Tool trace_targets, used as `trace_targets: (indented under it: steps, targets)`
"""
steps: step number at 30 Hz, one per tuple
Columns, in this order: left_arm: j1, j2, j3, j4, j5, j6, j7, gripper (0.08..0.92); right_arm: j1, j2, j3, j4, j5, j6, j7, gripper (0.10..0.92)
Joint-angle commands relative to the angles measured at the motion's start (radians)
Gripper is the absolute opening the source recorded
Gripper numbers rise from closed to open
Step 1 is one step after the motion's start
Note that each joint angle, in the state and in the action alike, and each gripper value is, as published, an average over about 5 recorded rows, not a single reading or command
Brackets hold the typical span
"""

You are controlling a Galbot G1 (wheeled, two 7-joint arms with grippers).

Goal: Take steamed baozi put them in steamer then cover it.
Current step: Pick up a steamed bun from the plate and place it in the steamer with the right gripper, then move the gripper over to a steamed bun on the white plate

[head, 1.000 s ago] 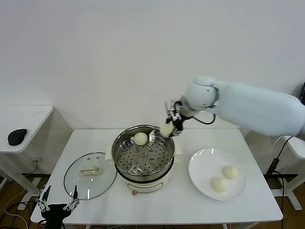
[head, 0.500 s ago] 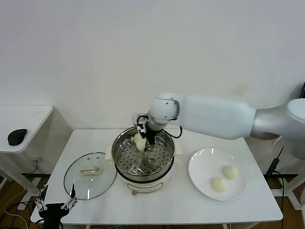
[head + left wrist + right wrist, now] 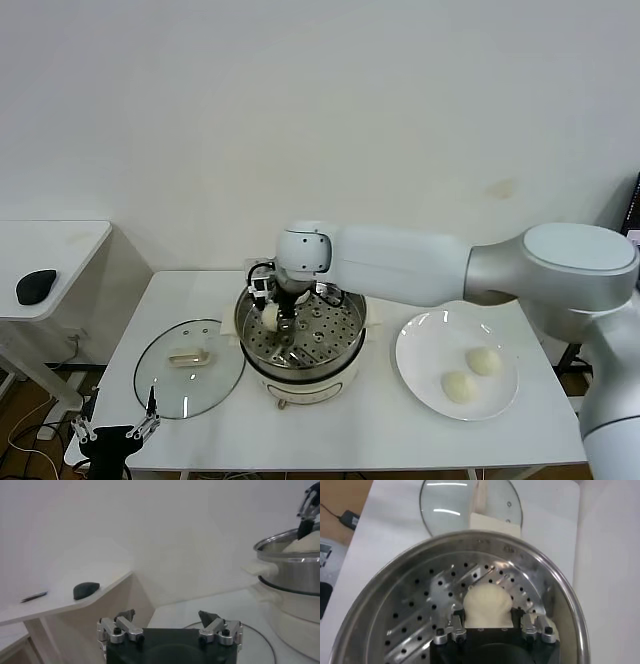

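Over the steel steamer (image 3: 332,366), my right gripper (image 3: 275,316) is shut on a cream-white baozi (image 3: 268,314). It holds the bun low inside the pot, on the side nearest the cover. In the right wrist view the baozi (image 3: 487,602) sits between the fingers of that gripper (image 3: 490,616), just above the perforated tray (image 3: 410,605). Two more baozi (image 3: 484,360) (image 3: 459,386) lie on the white plate (image 3: 425,350). The glass cover (image 3: 188,368) lies flat to the left of the steamer. My left gripper (image 3: 117,428) hangs open and empty off the table's front left corner.
A side table at far left carries a black mouse (image 3: 36,285). In the left wrist view, past the open left gripper (image 3: 167,615), are the steamer's wall (image 3: 292,575) and that mouse (image 3: 86,589). The right arm spans the table above the plate and the pot.
My right gripper has carried the baozi from the pot's far right rim across to its left part and lowered it inside. The left arm has stayed put.
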Motion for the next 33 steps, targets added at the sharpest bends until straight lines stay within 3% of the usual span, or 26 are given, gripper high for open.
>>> trace_targets:
  steps: [1, 5, 13, 20, 33]
  targets:
    - [0.0, 0.001, 0.001, 0.001, 0.0, -0.001, 0.0, 0.823, -0.025, 0.052, 0.005, -0.063, -0.004, -0.01, 0.016, 0.568]
    - [0.003, 0.001, -0.001, -0.002, -0.001, -0.001, 0.0, 0.823, -0.035, 0.059, 0.006, -0.083, -0.012, -0.01, 0.016, 0.606]
    - [0.004, 0.001, 0.0, -0.003, 0.0, -0.002, 0.0, 0.823, 0.006, 0.006, 0.014, -0.041, -0.007, -0.005, -0.022, 0.803]
    - [0.002, 0.004, 0.002, -0.005, 0.001, -0.002, 0.0, 0.823, 0.176, -0.184, 0.043, 0.133, -0.033, 0.054, -0.182, 0.822]
    - [-0.005, 0.021, 0.021, -0.003, 0.005, 0.0, 0.003, 0.823, 0.248, -0.742, 0.008, 0.458, -0.308, 0.262, -0.363, 0.823]
